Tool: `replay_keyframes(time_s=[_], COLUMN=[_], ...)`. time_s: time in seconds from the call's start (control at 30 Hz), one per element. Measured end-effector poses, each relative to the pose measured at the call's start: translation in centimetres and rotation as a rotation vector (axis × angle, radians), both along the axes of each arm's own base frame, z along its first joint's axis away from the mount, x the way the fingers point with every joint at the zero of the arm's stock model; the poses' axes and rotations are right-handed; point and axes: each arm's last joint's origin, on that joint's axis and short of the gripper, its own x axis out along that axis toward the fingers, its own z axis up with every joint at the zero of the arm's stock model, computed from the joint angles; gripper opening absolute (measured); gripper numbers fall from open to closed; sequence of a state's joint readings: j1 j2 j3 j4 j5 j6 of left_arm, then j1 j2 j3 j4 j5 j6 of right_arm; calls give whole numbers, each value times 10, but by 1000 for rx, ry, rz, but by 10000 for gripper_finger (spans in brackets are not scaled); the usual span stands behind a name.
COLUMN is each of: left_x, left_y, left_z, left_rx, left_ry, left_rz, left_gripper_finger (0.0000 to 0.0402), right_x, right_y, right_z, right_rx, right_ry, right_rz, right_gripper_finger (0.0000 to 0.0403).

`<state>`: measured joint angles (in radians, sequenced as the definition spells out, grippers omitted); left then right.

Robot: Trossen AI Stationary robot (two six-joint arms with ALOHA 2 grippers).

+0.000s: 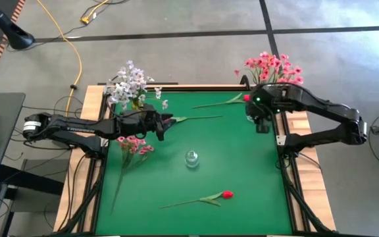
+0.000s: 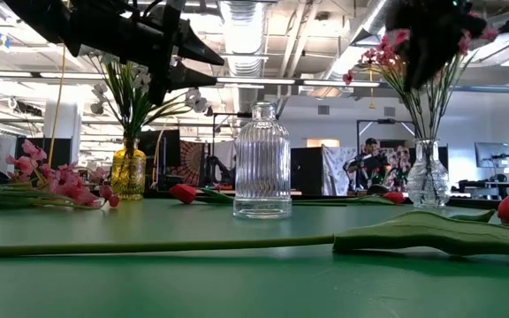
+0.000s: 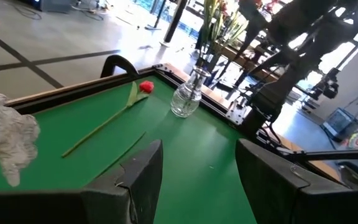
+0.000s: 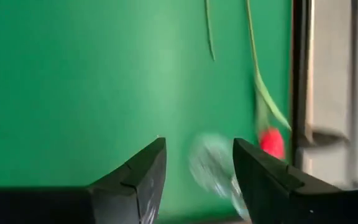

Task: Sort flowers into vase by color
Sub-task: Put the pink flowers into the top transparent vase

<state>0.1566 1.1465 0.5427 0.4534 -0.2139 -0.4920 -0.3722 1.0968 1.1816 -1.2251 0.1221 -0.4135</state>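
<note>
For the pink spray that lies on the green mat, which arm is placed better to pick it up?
The left. The left gripper, open and empty, hovers just beside the pink spray on the mat's left side. The right gripper is at the opposite edge, near the pink-flower vase.

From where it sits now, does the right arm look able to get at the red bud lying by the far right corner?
Probably yes. The right gripper hangs open just beside that red bud. The vase of pink flowers stands between them, so the approach needs care.
</note>
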Motion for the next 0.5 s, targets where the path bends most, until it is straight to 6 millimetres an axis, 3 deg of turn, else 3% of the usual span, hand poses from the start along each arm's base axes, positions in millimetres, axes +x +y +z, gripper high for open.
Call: replay_keyframes(time_s=[0.27, 0.5], left_x=[2, -6], left_y=[-6, -15], left_z=[0, -13], left_rx=[12, -191], left_ry=[11, 147], left_rz=[-220, -338], left_gripper_finger=[190, 190], right_x=[29, 60], right_y=[27, 64], right_z=[25, 36], right_rx=[186, 305], right_ry=[-462, -662], right_rz=[53, 149], right_gripper_finger=[212, 212])
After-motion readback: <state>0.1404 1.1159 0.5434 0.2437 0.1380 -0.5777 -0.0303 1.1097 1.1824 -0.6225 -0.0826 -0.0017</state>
